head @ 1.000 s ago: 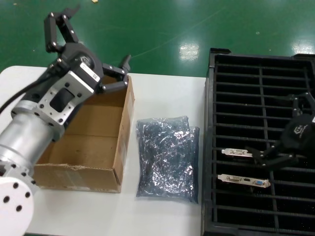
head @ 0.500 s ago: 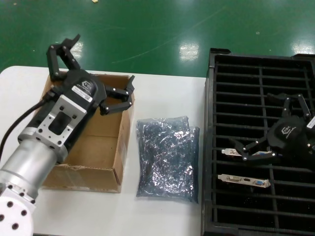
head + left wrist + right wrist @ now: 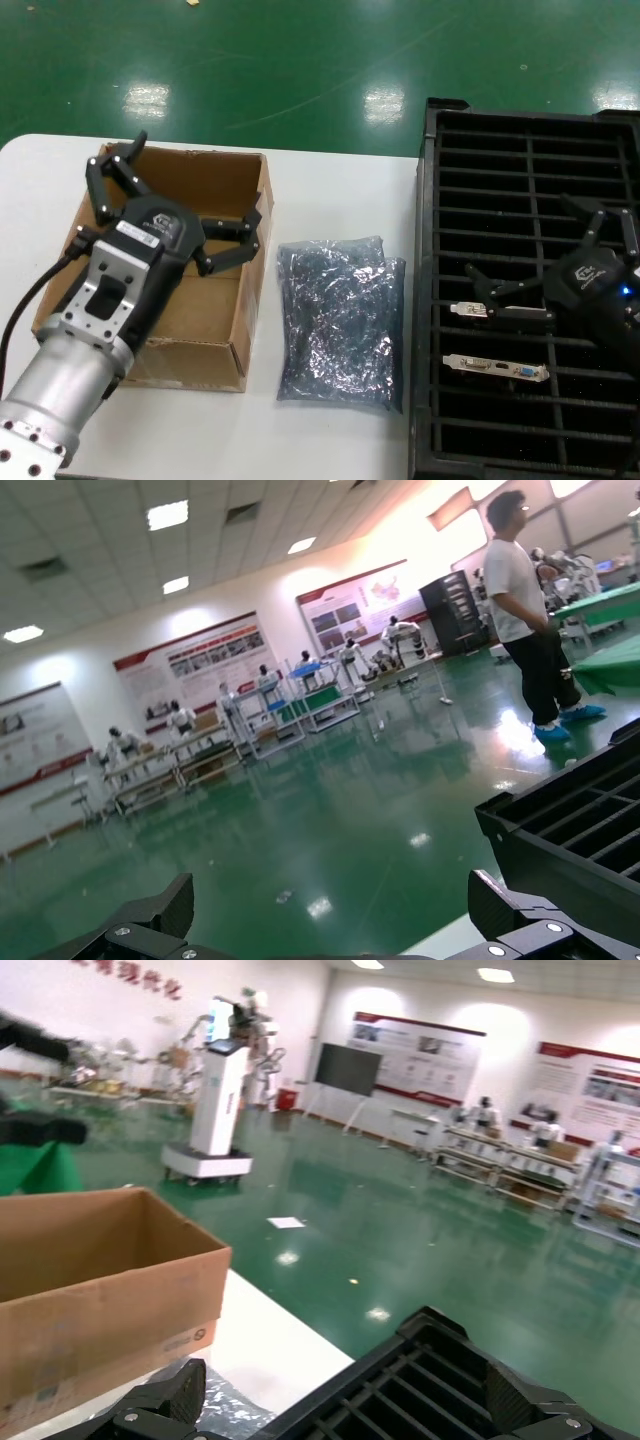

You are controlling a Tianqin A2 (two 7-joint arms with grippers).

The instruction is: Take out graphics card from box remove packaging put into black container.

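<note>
Cardboard box (image 3: 215, 300) sits at lower left, the left gripper (image 3: 180, 215) spread wide above it. Packaging (image 3: 340, 320) lies centre. Right gripper (image 3: 545, 265), fingers apart, hovers over graphics cards (image 3: 497, 368) in the black container (image 3: 500, 150).

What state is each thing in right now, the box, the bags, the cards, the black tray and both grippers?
box: open-topped, looks empty where visible.
packaging: crinkled bags lying flat on the table between box and tray.
graphics cards: two, unwrapped, lying in the tray's slots.
black container: mostly empty slots.
left gripper: open, over the box.
right gripper: open, over the tray, beside the farther card.
</note>
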